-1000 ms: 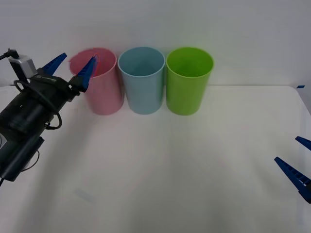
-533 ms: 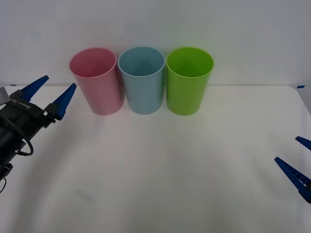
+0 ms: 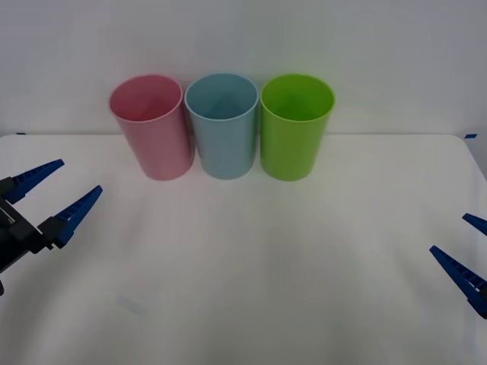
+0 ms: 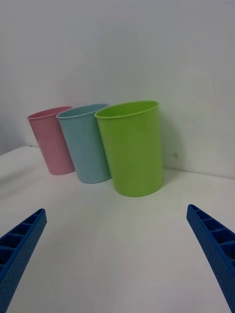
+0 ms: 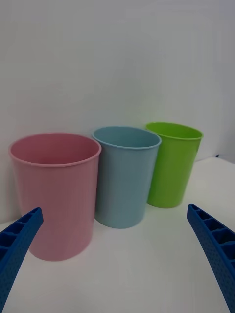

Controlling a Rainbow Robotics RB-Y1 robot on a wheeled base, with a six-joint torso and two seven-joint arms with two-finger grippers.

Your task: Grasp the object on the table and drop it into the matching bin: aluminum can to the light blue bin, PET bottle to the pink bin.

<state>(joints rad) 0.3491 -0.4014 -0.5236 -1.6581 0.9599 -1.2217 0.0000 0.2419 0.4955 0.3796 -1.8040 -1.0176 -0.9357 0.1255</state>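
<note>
The left gripper (image 3: 52,192), its fingers spread apart and holding nothing, has drawn back from the pink bin (image 3: 152,125) over the last second and now hangs high over the left edge of the table (image 3: 266,266), well apart from the bins. The right gripper (image 3: 468,255) stays parked at the right edge, also spread wide. Pink, light blue bin (image 3: 222,124) and lime green bin (image 3: 295,124) stand upright in a row, unmoved. The can's whereabouts cannot be told.

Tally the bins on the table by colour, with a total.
Pink bin: 1
Light blue bin: 1
Lime green bin: 1
Total: 3 bins, in a row at the back of the table.
</note>
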